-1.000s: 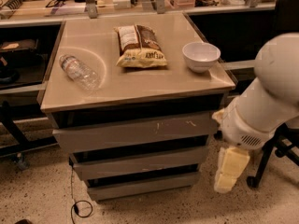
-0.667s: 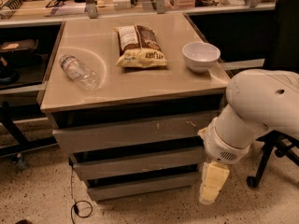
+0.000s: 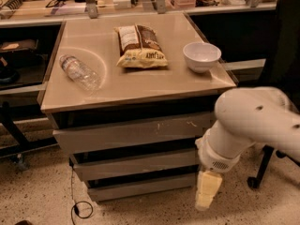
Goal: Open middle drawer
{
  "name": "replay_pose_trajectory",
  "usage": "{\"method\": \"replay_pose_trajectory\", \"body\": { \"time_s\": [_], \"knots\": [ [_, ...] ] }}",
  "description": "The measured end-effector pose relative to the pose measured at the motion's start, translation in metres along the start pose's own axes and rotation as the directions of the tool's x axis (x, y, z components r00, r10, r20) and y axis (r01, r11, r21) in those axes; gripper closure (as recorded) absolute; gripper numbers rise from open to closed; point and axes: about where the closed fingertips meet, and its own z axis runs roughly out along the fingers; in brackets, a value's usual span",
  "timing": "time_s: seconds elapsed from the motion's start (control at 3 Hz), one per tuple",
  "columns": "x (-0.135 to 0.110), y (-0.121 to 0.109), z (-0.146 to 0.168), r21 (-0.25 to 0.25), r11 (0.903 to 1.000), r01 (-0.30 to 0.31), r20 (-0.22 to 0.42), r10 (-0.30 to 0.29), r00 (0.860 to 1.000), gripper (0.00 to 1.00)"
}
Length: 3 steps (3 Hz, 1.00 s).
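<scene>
A grey-beige cabinet has three drawer fronts stacked under its top (image 3: 140, 86). The middle drawer (image 3: 136, 164) has a plain flat front and is closed. Above it is the larger front with white scratch marks (image 3: 131, 132); below it is the lowest front (image 3: 140, 187). My white arm (image 3: 248, 125) comes in from the right. The gripper (image 3: 207, 191) hangs pointing down at the cabinet's front right corner, beside the right end of the lowest front and just under the middle drawer's level.
On the cabinet top lie a clear plastic bottle (image 3: 80, 72), a snack bag (image 3: 140, 47) and a white bowl (image 3: 201, 56). A cable (image 3: 75, 205) lies on the speckled floor at the front left. A dark chair base (image 3: 262, 172) stands to the right. Shelves line the back.
My arm has swung left and lowered, bringing the gripper from beside the cabinet's right side to its front right corner. The drawers have not moved.
</scene>
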Motion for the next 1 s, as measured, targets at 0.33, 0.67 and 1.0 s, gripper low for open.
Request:
{"method": "replay_pose_trajectory", "body": {
  "time_s": [0.33,0.67,1.0],
  "knots": [
    [0.009,-0.014,0.085,-0.024,0.9997,0.003,-0.033,-0.004,0.999,0.00],
    [0.016,-0.049,0.178,-0.031,0.9995,0.006,-0.028,-0.007,1.000,0.00],
    [0.016,-0.049,0.178,-0.031,0.9995,0.006,-0.028,-0.007,1.000,0.00]
  ]
}}
